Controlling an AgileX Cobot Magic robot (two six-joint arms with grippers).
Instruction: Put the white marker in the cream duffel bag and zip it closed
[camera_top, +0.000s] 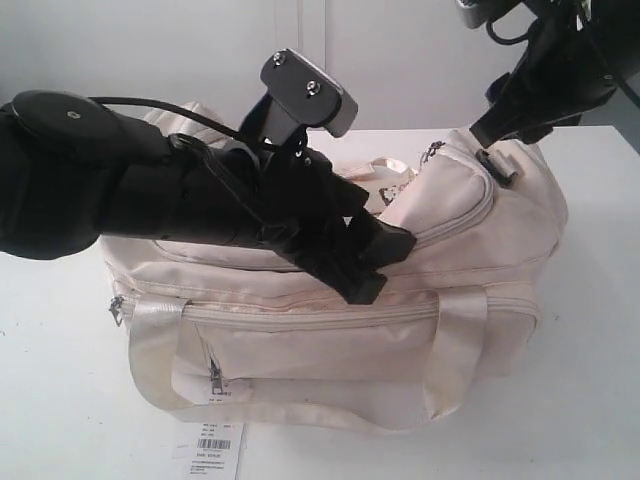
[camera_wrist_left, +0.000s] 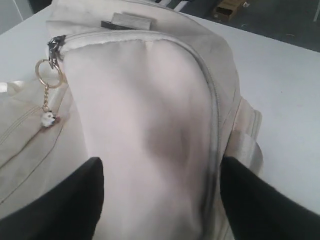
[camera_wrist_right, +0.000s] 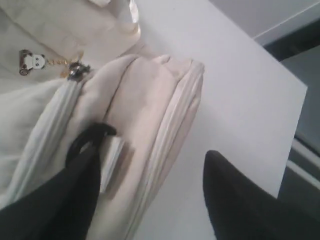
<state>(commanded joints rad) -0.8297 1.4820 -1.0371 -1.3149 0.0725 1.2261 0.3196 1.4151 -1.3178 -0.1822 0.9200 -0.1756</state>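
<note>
The cream duffel bag sits on the white table, and its curved top zipper looks closed. The slider carries a gold ring and a small panda charm. My left gripper lies on the bag's top flap; it is open, with its fingers spread wide over the fabric. At the bag's right end my right gripper is open, one finger beside a small grey tab with a black loop. The white marker is hidden.
A white barcode tag hangs from the front pocket onto the table. Glossy handles drape down the front. The table edge runs close to the bag's right end, with dark floor beyond it.
</note>
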